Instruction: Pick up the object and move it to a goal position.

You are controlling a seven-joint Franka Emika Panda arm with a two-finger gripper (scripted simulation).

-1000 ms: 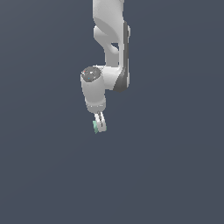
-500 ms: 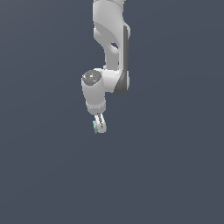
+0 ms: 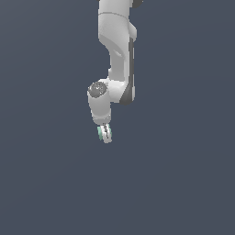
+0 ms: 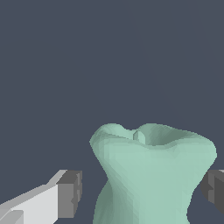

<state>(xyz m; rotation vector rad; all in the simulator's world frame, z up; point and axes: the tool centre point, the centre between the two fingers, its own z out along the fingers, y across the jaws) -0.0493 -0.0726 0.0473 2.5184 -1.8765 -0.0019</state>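
Object [image 3: 100,133] sits at the tip of the arm, a mint-green lump tucked between the fingers of the gripper [image 3: 105,133], showing just at the 9 o'clock side of the fingertips in the exterior view. In the wrist view the object [image 4: 151,175] stands between the two dark pads [image 4: 70,194]: the pad at 3 o'clock looks to be touching it, while a thin gap shows at the 9 o'clock pad, so the gripper is not yet clamped on it.

No goal marker is visible in either view, and no tabletop edge either, so judge the carry by the arm alone.

To do this step well, confirm the squeeze before you travel: both pads should bear on the waist of the lump, below its flared, pinched corners. Those corners likely help against slipping downward, but the narrow waist could let it twist. Move smoothly, keep the wrist pointing down, and avoid sudden turns until you reach the goal.
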